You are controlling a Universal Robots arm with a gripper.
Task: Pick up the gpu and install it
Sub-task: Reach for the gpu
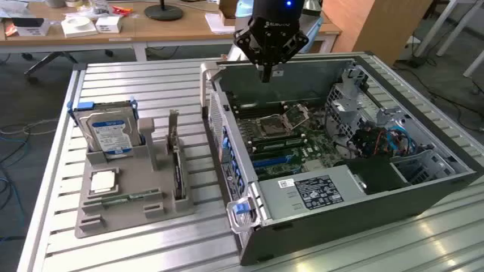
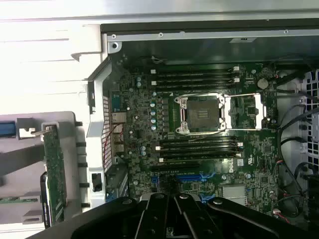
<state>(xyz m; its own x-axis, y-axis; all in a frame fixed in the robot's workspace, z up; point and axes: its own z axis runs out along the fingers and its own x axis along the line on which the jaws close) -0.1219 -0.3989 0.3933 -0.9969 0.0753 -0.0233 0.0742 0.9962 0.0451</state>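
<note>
On the exterior view's left, a grey holder (image 1: 128,190) sits on the slatted tabletop (image 1: 136,79) and keeps the parts sorted for picking. A hard drive (image 1: 110,133) stands upright in its back slot, while a processor chip (image 1: 102,181) lies flat in a shallow recess and a memory stick (image 1: 124,198) stands on its long edge in a narrow slot.

Along the holder's right edge the gpu (image 1: 178,170) stands on its long edge in a narrow groove. Its bracket end rises towards the back, most likely so that its upper edge is free to be pinched from above. In the wrist view the gpu (image 2: 54,172) shows edge-on as a green strip of board in the holder, untouched.

Further right, the computer case (image 1: 363,209) lies on its side with the panel off, so the motherboard (image 1: 302,141) faces up. The blue expansion slots (image 2: 192,177) can be reached from above.

The gripper (image 1: 266,76) hangs over the back of the open case, well apart from the gpu. Its fingers are pressed together and hold nothing. In the wrist view the gripper (image 2: 174,201) looks down on the board.
</note>
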